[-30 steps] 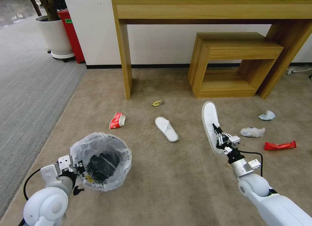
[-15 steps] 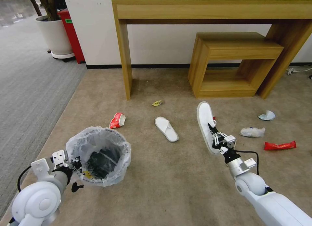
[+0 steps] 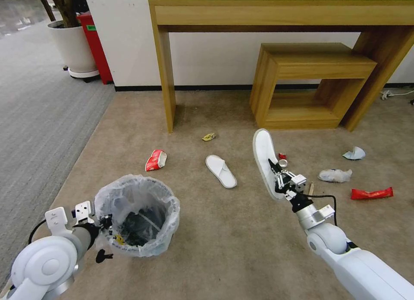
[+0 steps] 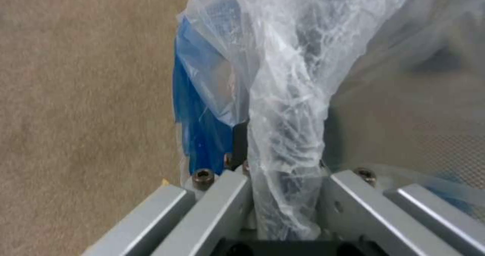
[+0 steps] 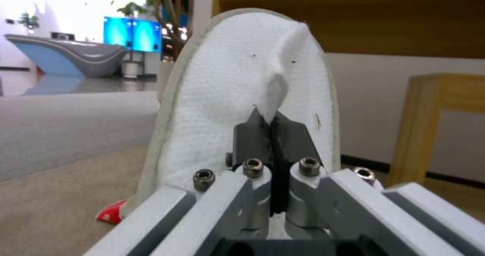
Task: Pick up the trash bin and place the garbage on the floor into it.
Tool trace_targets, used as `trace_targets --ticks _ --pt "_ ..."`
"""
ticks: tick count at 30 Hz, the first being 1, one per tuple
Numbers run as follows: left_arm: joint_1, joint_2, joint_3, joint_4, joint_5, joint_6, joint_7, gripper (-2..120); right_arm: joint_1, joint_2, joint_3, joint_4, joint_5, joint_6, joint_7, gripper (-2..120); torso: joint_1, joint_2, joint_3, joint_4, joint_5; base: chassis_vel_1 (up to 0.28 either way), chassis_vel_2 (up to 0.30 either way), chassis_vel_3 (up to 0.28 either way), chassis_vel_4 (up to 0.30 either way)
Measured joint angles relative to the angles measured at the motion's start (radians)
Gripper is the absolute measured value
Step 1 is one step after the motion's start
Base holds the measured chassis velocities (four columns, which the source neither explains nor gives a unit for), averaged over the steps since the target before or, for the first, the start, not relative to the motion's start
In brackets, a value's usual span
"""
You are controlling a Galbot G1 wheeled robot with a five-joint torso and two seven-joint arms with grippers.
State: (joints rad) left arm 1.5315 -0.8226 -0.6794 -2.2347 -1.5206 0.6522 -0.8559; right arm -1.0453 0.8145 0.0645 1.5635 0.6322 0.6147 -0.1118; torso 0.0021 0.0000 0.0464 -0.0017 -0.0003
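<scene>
- The trash bin (image 3: 137, 216) is gripped at its left rim by the left gripper (image 3: 105, 223), at the lower left of the head view; the fingers are clamped on the rim and on the crinkled plastic liner (image 4: 288, 108) draped over it, and the bin's blue wall (image 4: 199, 135) is seen just beside them.
- A white slipper (image 3: 265, 162) is held up off the floor (image 3: 224, 248) by the right gripper (image 3: 276, 174), to the right of the bin; the fingers are pressed together on the slipper's folded strap (image 5: 280, 81), and the slipper stands nearly upright, sole towards the bin.
- A small red can (image 3: 282, 156) and a wooden stick (image 3: 311, 188) are seen on the carpet just beyond and beside the right gripper.
- A second white slipper (image 3: 221, 171) lies flat between bin and held slipper, farther out.
- A red-and-white carton (image 3: 155, 160) lies beyond the bin; a small yellow wrapper (image 3: 208, 137) lies farther still, near the table leg (image 3: 166, 75).
- To the right, a crushed bottle (image 3: 335, 175), a red wrapper (image 3: 371, 193) and a paper cup (image 3: 354, 153) are scattered well apart from the bin.
</scene>
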Motion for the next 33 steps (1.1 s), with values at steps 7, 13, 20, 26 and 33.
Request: trace_targets --ticks 7,13,20,26,33 --pt "0.014 0.138 0.008 0.009 -0.100 0.021 -0.027 0 0.029 -0.032 -0.019 0.022 0.008 0.010 -0.033 0 0.000 0.000 0.000 0.0001 0.0003 0.000 0.000 0.000 0.000" --pt "0.001 0.200 -0.006 -0.005 -0.288 0.048 -0.107 0 0.052 -0.040 -0.038 0.039 0.026 0.014 -0.049 0 0.000 0.000 0.000 -0.0001 0.0002 0.000 0.000 0.000 0.000" --pt "-0.021 0.204 0.006 -0.003 -0.361 0.063 -0.145 0 0.070 -0.046 -0.056 0.073 0.041 0.015 -0.054 0 0.000 0.000 0.000 -0.0002 0.0002 0.000 0.000 0.000 0.000" --pt "-0.032 0.223 0.020 0.011 -0.382 0.069 -0.151 0 0.105 -0.050 -0.093 0.096 0.057 0.015 -0.057 0 0.000 0.000 0.000 0.0001 0.0002 0.000 0.000 0.000 0.000" --pt "-0.054 0.228 0.055 0.026 -0.405 0.080 -0.152 0 0.181 -0.040 -0.186 0.133 0.112 0.016 -0.058 0 0.000 0.000 0.000 -0.0001 0.0002 0.000 0.000 0.000 0.000"
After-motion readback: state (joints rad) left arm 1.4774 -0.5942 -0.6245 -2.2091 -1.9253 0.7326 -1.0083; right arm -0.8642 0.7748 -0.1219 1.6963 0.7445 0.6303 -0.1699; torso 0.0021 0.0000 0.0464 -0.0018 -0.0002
